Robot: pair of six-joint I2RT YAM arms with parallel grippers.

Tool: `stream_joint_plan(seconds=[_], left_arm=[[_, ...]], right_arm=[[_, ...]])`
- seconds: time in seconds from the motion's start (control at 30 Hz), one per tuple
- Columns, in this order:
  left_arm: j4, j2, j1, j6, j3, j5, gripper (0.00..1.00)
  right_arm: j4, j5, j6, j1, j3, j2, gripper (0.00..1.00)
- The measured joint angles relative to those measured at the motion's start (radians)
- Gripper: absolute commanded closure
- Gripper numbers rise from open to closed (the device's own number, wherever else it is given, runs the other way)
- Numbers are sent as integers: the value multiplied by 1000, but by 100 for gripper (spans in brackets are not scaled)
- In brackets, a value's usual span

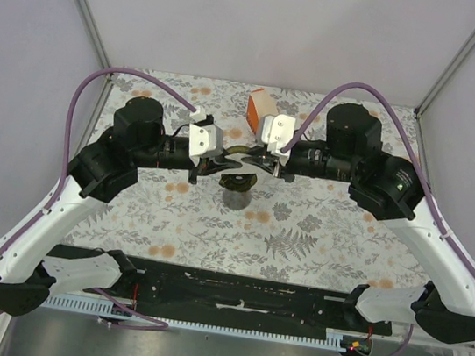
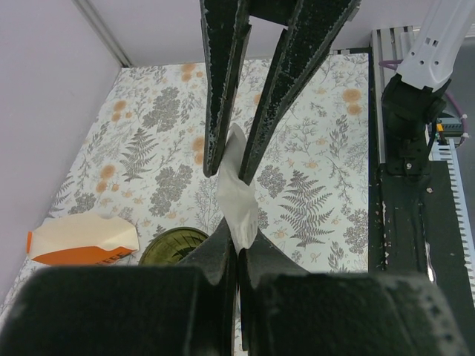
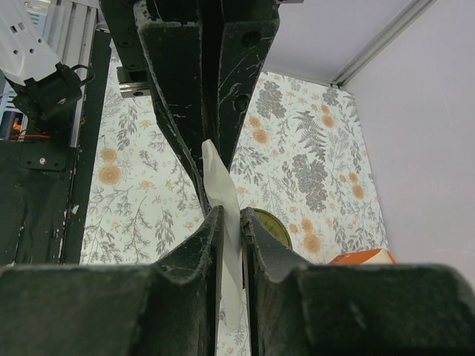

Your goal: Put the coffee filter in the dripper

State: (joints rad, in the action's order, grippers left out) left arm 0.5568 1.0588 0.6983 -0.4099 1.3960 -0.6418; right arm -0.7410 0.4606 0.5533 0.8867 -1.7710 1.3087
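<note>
My left gripper (image 2: 237,245) is shut on the lower edge of the coffee filter (image 2: 236,194), a thin white paper that stands up crumpled between both grippers. The right gripper (image 3: 230,215) reaches in from the opposite side. Its fingers (image 2: 223,111) straddle the filter's (image 3: 221,185) other end with a narrow gap, and the paper hangs loose between them, so it is open. Both grippers (image 1: 212,167) (image 1: 262,159) meet high above the dripper (image 1: 238,187), a dark green funnel on a grey cup. The dripper's rim (image 2: 174,245) (image 3: 271,226) shows below the filter.
The orange-and-cream pack (image 1: 260,110) (image 2: 82,241) (image 3: 364,257) lies on the floral table cloth behind the grippers. Grey walls close the back and sides. A black rail (image 1: 230,296) with the arm bases runs along the near edge.
</note>
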Motion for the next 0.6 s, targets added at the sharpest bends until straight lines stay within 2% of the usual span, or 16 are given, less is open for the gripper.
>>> stream_joint_plan(seconds=[0.3,0.6], left_arm=[[16,0,0,0,0,-14,98],[18,0,0,-1,0,-15,98]], right_arm=[[18,0,-14,-4,-6,0,78],[25,1,-28,-20,-6,0,83]])
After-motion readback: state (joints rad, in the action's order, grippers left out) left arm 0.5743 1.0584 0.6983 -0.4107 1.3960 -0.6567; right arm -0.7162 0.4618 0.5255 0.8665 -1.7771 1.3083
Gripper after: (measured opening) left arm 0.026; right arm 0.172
